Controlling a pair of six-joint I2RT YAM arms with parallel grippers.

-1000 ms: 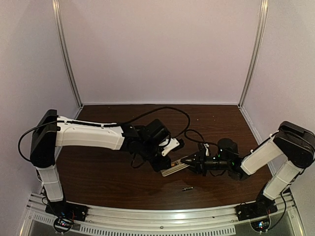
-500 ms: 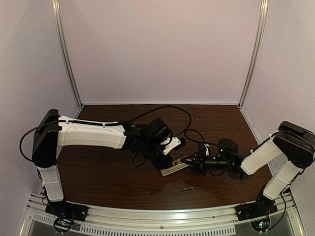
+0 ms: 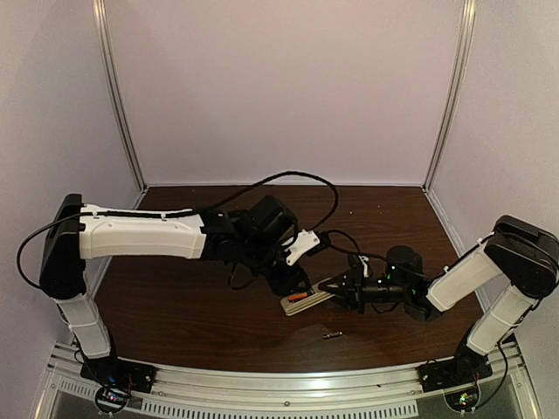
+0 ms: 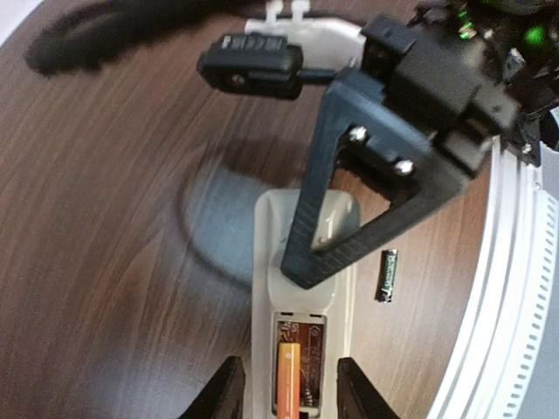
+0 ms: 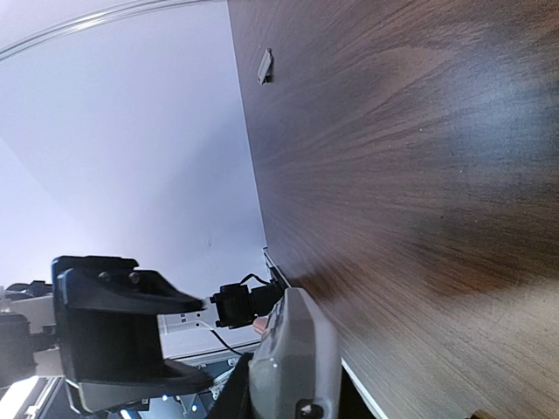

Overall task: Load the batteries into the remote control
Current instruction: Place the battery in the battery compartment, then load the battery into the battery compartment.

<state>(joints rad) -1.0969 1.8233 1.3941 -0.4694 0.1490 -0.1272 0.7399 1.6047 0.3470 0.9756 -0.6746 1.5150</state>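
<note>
The remote control (image 4: pixel 301 262) lies back-up with its battery compartment open. The orange battery (image 4: pixel 289 375) lies in the compartment's left slot; it shows as an orange spot in the top view (image 3: pixel 297 297). My left gripper (image 4: pixel 288 397) is open, its fingers either side of the remote just above the compartment end. My right gripper (image 3: pixel 334 286) is shut on the remote's other end, and the remote fills the bottom of the right wrist view (image 5: pixel 293 358). The dark battery (image 4: pixel 388 275) lies loose on the table beside the remote, near the front edge in the top view (image 3: pixel 331 335).
The brown wooden table (image 3: pixel 175 305) ends at a metal rail (image 3: pixel 288 403) along the front. White walls close in the back and sides. A small grey piece (image 5: pixel 265 65) lies far off on the table. Cables (image 3: pixel 297 179) loop over the left wrist.
My left gripper has drawn back up and away from the remote, and the orange battery now shows in the open compartment. My right gripper has kept its hold.
</note>
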